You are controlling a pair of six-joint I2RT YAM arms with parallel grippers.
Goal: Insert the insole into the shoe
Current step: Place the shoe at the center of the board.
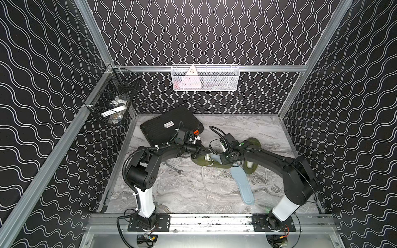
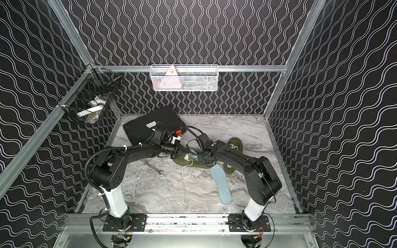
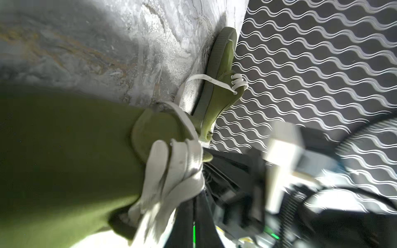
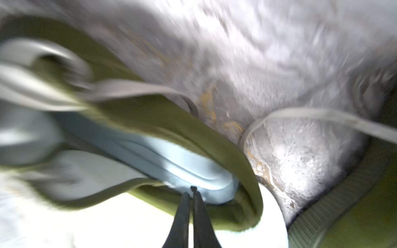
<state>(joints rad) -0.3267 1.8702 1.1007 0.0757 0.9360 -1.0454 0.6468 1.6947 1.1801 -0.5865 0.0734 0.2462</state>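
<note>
An olive green shoe lies mid-table between my two arms. My left gripper is shut on its white laces at the tongue. A light blue insole sits inside this shoe, with its heel end near the collar. My right gripper is shut, and its tips touch that heel end. In the wrist view I see nothing between its fingers. A second light blue insole lies loose on the table, nearer the front.
A second olive shoe lies partly under my right arm. A wrench rests left of the shoe, and a black case leans at the back left. A long white lace trails forward. Wire baskets hang on the walls.
</note>
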